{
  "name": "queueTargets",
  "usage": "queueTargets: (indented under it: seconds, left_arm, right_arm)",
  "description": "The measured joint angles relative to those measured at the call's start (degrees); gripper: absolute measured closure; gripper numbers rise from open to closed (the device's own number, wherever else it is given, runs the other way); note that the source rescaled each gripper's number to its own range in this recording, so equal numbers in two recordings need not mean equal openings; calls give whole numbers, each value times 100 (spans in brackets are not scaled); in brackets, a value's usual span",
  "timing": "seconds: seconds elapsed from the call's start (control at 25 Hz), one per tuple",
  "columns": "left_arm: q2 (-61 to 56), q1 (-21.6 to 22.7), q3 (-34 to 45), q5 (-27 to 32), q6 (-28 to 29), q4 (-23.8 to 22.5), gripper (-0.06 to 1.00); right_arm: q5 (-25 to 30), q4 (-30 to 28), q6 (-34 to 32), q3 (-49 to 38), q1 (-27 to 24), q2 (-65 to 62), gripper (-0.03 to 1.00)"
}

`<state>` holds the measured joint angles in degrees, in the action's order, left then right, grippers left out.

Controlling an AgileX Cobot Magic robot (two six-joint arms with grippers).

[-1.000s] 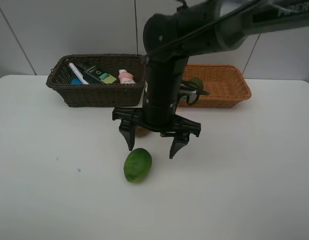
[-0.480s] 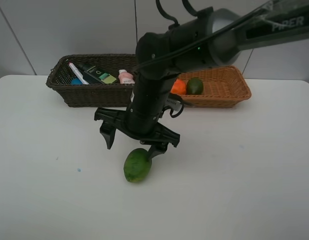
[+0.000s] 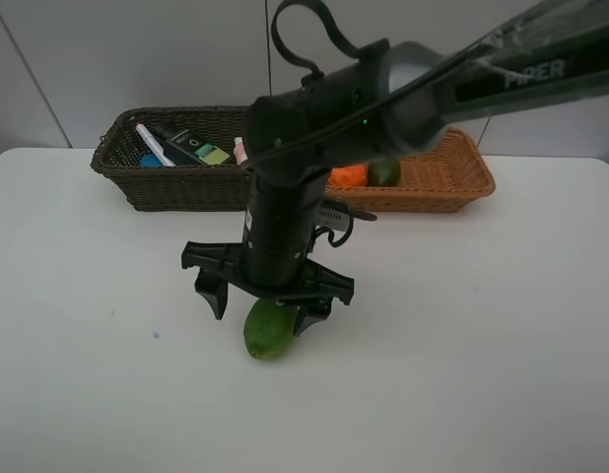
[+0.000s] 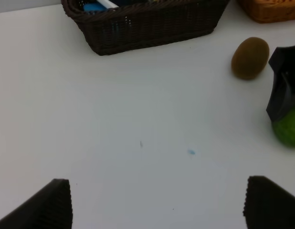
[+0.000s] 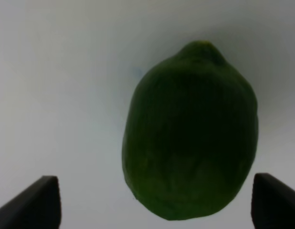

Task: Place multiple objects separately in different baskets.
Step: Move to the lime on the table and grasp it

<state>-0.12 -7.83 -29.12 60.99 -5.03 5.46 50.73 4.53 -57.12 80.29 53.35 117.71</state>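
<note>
A green oval fruit (image 3: 268,333) lies on the white table; it fills the right wrist view (image 5: 190,133). My right gripper (image 3: 267,307) is open and low over it, one finger on each side (image 5: 157,206). The brown kiwi (image 4: 250,57) lies on the table, hidden behind the arm in the high view. The dark brown basket (image 3: 176,185) holds the red-capped marker (image 3: 152,145), the dark green bottle (image 3: 186,146) and the pink bottle (image 3: 241,150). The light basket (image 3: 442,177) holds the orange (image 3: 349,175) and another green fruit (image 3: 384,172). My left gripper (image 4: 159,205) is open and empty. The eraser is not visible.
The right arm (image 3: 314,118) reaches across the middle and covers part of both baskets. A white wall stands close behind the baskets. In the left wrist view the right gripper's black finger (image 4: 283,90) stands beside the green fruit (image 4: 288,132).
My right gripper has moved left and down from beside the green fruit to straddle it, still open. The fruit has not moved.
</note>
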Motion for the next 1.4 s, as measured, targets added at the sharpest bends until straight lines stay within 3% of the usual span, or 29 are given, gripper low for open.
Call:
queueTargets:
  seconds: [0.48, 1.24, 1.32, 1.4]
  left_arm:
    - [0, 0, 0, 0, 0, 0, -2]
    - [0, 0, 0, 0, 0, 0, -2]
    - [0, 0, 0, 0, 0, 0, -2]
    - [0, 0, 0, 0, 0, 0, -2]
  right_arm:
    - [-427, -345, -89, -6, 70, 207, -3]
    - [-402, -453, 226, -6, 70, 638, -3]
    - [-408, -453, 231, -6, 70, 638, 2]
    - [-413, -453, 231, -6, 70, 643, 14]
